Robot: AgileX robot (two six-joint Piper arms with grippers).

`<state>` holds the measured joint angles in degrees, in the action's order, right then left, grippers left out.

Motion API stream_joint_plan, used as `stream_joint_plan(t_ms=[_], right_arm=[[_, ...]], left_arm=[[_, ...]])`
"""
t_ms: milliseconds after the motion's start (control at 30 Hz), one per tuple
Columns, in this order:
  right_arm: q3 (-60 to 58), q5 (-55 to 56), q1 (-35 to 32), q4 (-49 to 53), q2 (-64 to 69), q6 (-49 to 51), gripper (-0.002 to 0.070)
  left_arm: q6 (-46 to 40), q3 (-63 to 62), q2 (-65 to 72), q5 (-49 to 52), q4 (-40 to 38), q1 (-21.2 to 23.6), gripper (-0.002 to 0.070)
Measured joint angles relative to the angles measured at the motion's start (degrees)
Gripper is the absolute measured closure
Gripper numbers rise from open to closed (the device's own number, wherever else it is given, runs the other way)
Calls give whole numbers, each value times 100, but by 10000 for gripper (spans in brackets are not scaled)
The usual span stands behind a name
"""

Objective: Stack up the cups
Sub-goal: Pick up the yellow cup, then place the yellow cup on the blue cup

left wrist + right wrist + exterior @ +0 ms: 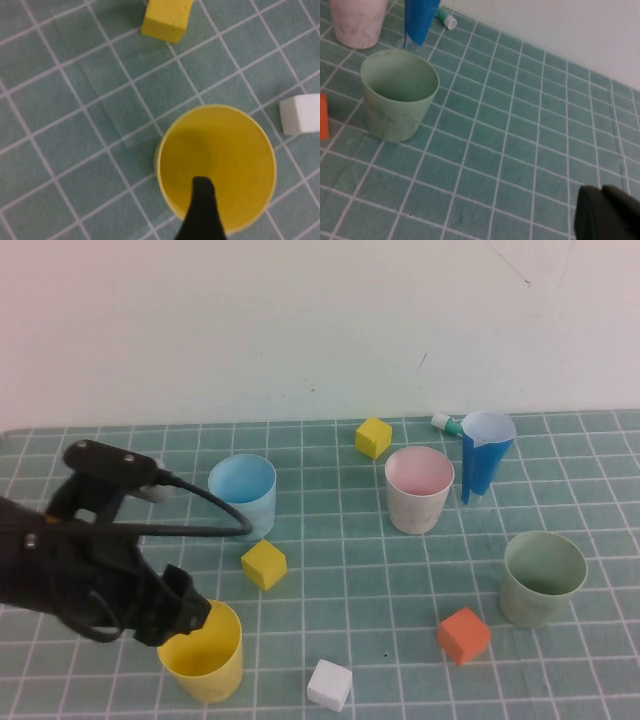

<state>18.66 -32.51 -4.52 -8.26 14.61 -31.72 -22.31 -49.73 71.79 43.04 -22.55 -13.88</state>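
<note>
The yellow cup (203,651) stands upright at the front left. My left gripper (188,612) hangs open at its left rim. In the left wrist view one dark finger (202,210) reaches over the mouth of the yellow cup (225,150); the other finger is out of view. The light blue cup (243,491), pale pink cup (418,490) and pale green cup (542,578) stand upright and apart. My right gripper (609,214) is shut and empty, high over the mat, well away from the green cup (397,95). It is outside the high view.
A tall dark-blue cone cup (484,458) stands to the right of the pink cup, with a small green-and-white thing (446,423) beside it. Two yellow cubes (264,564) (373,437), an orange cube (463,635) and a white cube (329,685) lie on the green grid mat.
</note>
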Motion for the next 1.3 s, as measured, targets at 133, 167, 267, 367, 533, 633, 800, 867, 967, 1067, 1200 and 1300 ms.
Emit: stream_joint_plan(t_ms=[133,167,267,367,533,633,800,867,967,1067,1200,1300], right_arm=[[-33,39,0,-11,0,-63,679],[-33,51,0,-11,0,-64,679],[-33,63,0,-11,0,-78,679],[-33,63,0,-11,0,-78,679],[-33,63,0,-21,0,-87,679],[-33,63,0,-21,0,-87,679],[-33,63,0,-21,0,-87,679],[-33,74,0,-21,0,-87,679],[-33,85,0,-21,0,-87,679],[-33,85,0,-21,0,-87,679],[-33,85,0,-21,0,-87,679],[-33,93,0,-21,0,-87,679]], left_arm=[[-23,0,529,-312,155,-92,175],[-23,0,612,-378,229,-103,172],[-6,0,878,-611,653,-107,169],[86,0,1181,-811,1054,-116,169],[120,-14,1707,-1102,1179,-116,243],[92,-55,1960,-1158,1190,-116,364],[63,-440,2076,-864,1127,-116,623],[55,-805,2076,-622,1054,-116,649],[50,-1588,2076,-277,972,-116,662],[50,-2522,2098,-138,932,-116,662],[61,-3510,2326,-138,1028,-116,662],[61,-4010,2687,-138,1174,-116,663]])
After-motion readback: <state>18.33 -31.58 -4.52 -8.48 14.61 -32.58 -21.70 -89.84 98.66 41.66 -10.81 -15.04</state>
